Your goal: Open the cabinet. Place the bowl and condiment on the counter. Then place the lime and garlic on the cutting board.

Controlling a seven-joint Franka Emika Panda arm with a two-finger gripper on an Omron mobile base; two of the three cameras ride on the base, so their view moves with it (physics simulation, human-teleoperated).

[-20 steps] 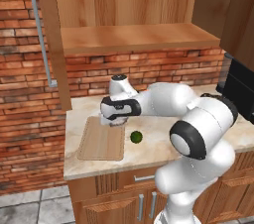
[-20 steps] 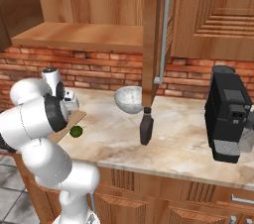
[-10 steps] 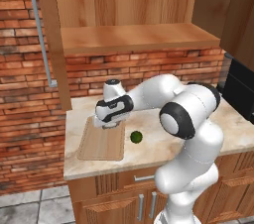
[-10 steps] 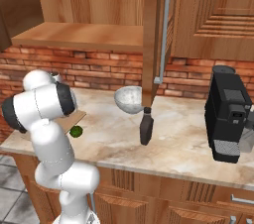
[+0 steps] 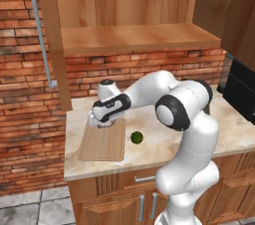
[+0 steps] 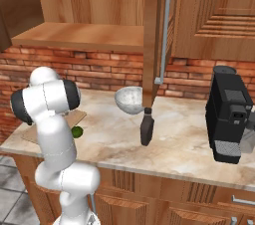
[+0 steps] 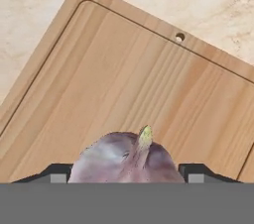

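Garlic [image 7: 125, 161], one whitish-pink bulb with a green-tipped point, sits at the bottom centre of the hand view between the two dark finger tips, which stand wide on either side of it. Whether they press on it or have let go I cannot tell from these pictures. Behind it the cutting board [image 7: 134, 84] spreads across the middle of that frame, so the bulb hangs over or rests on the wood.

In my judgement the step in hand is setting the garlic down. Done well, that means lowering until the bulb bears on the board, well inside its edge, parting the jaws fully, then lifting straight away so the fingers do not roll it off.

In the left base view the gripper [image 5: 102, 121] points down over the board's far end, at centre left. One lime [image 5: 136, 137] lies on the counter [image 5: 159, 147], just beside the board's right edge and not on it, so by my reading that piece is yet to be moved.

Farther off, in the middle of the right base view, one condiment [image 6: 146, 128] bottle stands upright on the stone, with one bowl [image 6: 129, 100] behind it near the brick wall. One black coffee machine [image 6: 229, 122] stands at the right. Above, the cabinet [image 6: 154, 30] is open, both doors swung out and its shelf bare.
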